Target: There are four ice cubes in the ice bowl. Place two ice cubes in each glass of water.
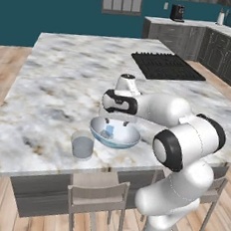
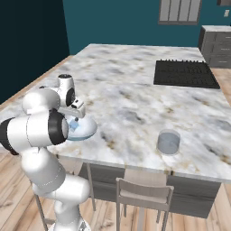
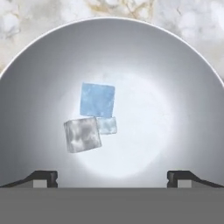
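Over the ice bowl (image 3: 39, 87) near the counter edge (image 1: 57, 174), fingers (image 3: 43, 178) spread wide, empty, ice cubes (image 3: 89, 118) clustered centrally.

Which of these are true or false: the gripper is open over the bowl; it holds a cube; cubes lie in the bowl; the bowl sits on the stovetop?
1. The gripper is open above the ice bowl. True.
2. It holds an ice cube. False: nothing sits between its fingers.
3. Ice cubes lie in the bowl. True: three are visible, clustered together.
4. The bowl sits on the stovetop. False: it rests on the marble counter, near a glass of water.
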Controlling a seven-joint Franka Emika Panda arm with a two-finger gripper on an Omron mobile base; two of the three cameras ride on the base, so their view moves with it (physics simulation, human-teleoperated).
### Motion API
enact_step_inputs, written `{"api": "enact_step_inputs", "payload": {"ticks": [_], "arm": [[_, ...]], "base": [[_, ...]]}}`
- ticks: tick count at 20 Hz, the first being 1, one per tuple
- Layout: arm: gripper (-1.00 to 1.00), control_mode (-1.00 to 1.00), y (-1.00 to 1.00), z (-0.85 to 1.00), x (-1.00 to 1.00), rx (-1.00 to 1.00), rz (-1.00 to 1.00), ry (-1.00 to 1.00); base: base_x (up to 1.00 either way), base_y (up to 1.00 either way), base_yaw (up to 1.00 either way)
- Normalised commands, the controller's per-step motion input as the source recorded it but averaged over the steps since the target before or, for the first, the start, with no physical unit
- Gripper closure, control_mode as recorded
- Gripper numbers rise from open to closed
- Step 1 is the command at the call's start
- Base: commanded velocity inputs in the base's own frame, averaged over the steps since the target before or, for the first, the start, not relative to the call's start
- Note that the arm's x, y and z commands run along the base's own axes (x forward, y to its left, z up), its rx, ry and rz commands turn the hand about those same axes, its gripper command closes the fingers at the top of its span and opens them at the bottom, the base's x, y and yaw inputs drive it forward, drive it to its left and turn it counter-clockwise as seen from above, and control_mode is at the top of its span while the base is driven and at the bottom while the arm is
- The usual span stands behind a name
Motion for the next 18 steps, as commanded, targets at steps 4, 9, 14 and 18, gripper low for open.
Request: {"api": "enact_step_inputs", "payload": {"ticks": [4, 9, 14, 18], "arm": [[-1.00, -1.00, 0.00, -0.29, 0.13, 0.07, 0.00, -0.02], [-1.00, -1.00, 0.00, -0.26, 0.15, 0.01, 0.01, -0.15], [-1.00, -1.00, 0.00, -0.27, 0.28, 0.00, 0.04, -0.18], [-1.00, -1.00, 0.00, -0.26, 0.28, 0.00, 0.07, -0.04]], "base": [[0.00, 0.00, 0.00], [0.00, 0.00, 0.00], [0.00, 0.00, 0.00], [0.00, 0.00, 0.00]]}}
